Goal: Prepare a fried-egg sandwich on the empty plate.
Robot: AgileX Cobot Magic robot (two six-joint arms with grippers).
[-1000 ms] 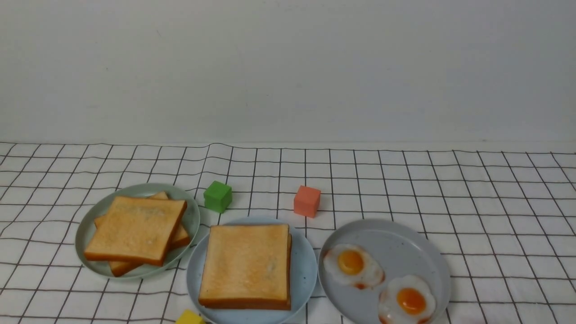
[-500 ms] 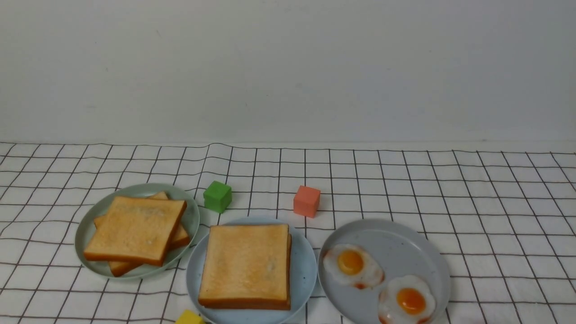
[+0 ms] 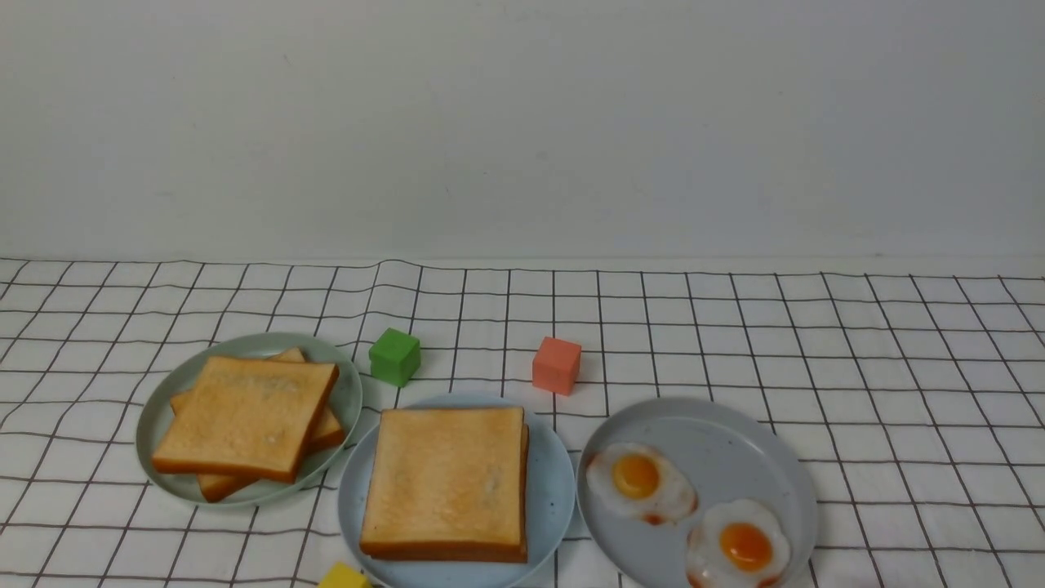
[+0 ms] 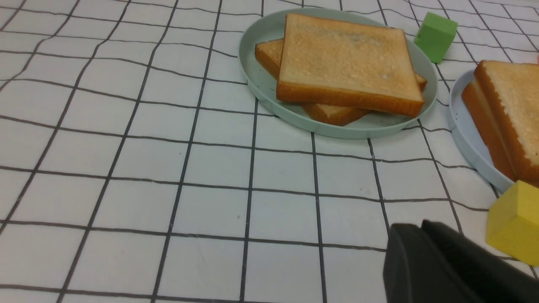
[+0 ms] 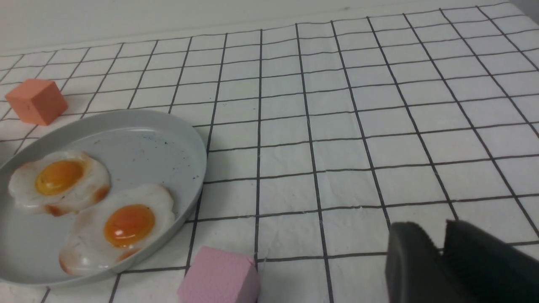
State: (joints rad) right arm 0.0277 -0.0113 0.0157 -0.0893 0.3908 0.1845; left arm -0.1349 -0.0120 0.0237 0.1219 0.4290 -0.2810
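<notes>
The light blue plate [image 3: 555, 490] sits front centre and carries two stacked golden toast slices [image 3: 445, 478]; no egg shows between them. In the left wrist view the stack [image 4: 509, 109] lies on that plate [image 4: 467, 139]. Two fried eggs [image 3: 638, 482] [image 3: 739, 545] lie on the grey plate [image 3: 735, 433]. Neither gripper shows in the front view. My left gripper [image 4: 421, 227] is shut and empty, low over the cloth near a yellow cube [image 4: 516, 221]. My right gripper [image 5: 433, 229] is part open and empty, over the cloth right of the grey plate [image 5: 168, 139].
A pale green plate [image 3: 347, 400] at the left holds a pile of plain toast [image 3: 245, 416]. A green cube [image 3: 395, 356] and an orange cube [image 3: 557, 365] stand behind the plates. A yellow cube [image 3: 343, 576] and a pink cube [image 5: 219, 277] lie near the front edge.
</notes>
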